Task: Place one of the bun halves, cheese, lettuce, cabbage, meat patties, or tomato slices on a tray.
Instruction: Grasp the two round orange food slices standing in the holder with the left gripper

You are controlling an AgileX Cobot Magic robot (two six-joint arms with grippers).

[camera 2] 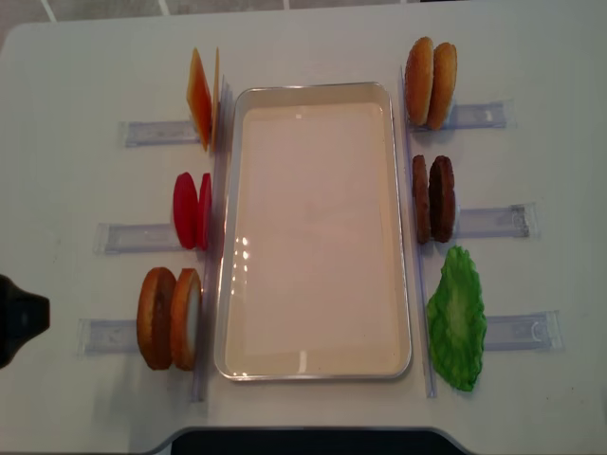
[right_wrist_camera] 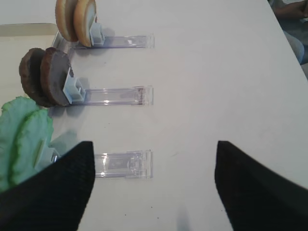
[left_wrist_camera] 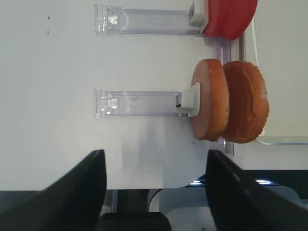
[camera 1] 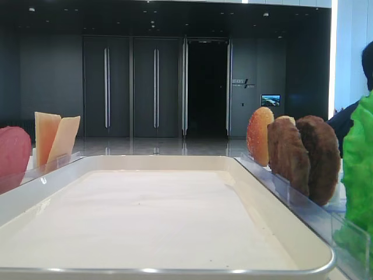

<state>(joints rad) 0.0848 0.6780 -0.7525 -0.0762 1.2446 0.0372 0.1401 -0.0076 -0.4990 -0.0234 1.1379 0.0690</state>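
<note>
The cream tray lies bare in the middle of the table. Left of it, clear racks hold cheese, tomato slices and two bun halves. Right of it stand two more bun halves, meat patties and lettuce. No cabbage is in view. My left gripper is open and holds nothing, a short way back from the near bun halves. My right gripper is also open over bare table, with the lettuce to its left.
Clear plastic racks stick outward from both long sides of the tray. The table's near edge runs just under my left gripper. A person sits beyond the far right corner. A dark part of the left arm shows at the left edge.
</note>
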